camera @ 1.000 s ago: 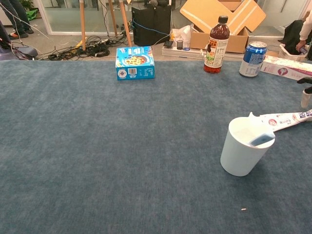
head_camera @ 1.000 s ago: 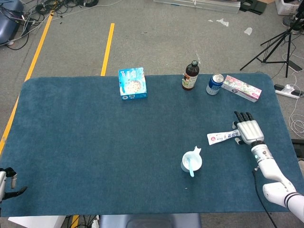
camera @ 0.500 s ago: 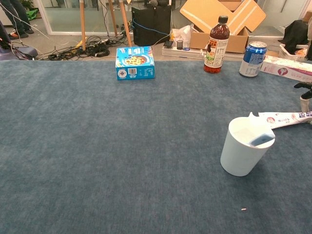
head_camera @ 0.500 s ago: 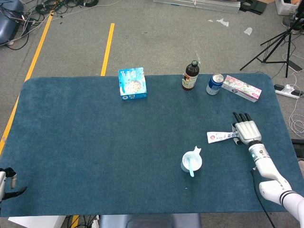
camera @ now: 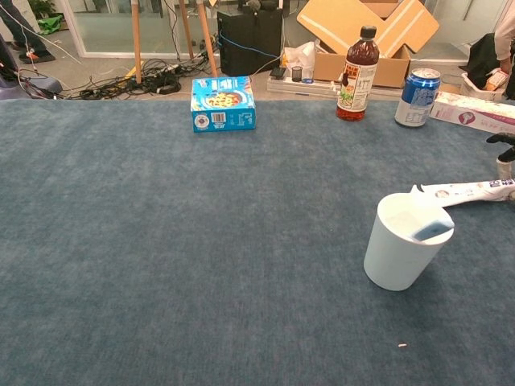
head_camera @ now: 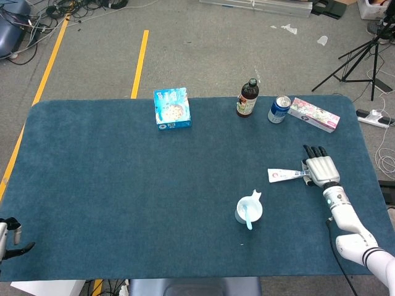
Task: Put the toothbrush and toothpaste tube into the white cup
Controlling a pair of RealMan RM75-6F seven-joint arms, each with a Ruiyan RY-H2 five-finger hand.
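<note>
The white cup (head_camera: 249,210) stands upright on the blue table, with the light blue toothbrush (head_camera: 248,217) leaning inside it. In the chest view the cup (camera: 401,244) shows the brush head (camera: 433,231) at its rim. The white toothpaste tube (head_camera: 284,175) lies level to the cup's far right, its flat end towards the cup. My right hand (head_camera: 321,167) covers the tube's far end palm down and holds it. The chest view shows the tube (camera: 467,191) slightly off the cloth and that hand (camera: 505,154) at the frame edge. My left hand (head_camera: 8,237) peeks in at the near left corner.
Along the far edge stand a blue box (head_camera: 172,108), a dark bottle (head_camera: 246,98), a blue can (head_camera: 279,110) and a long pink-and-white box (head_camera: 313,115). The table's right edge (head_camera: 370,154) runs close to my right hand.
My right hand has shifted the tube slightly towards the far left. In the chest view the tube has risen and levelled. The left hand has not moved.
</note>
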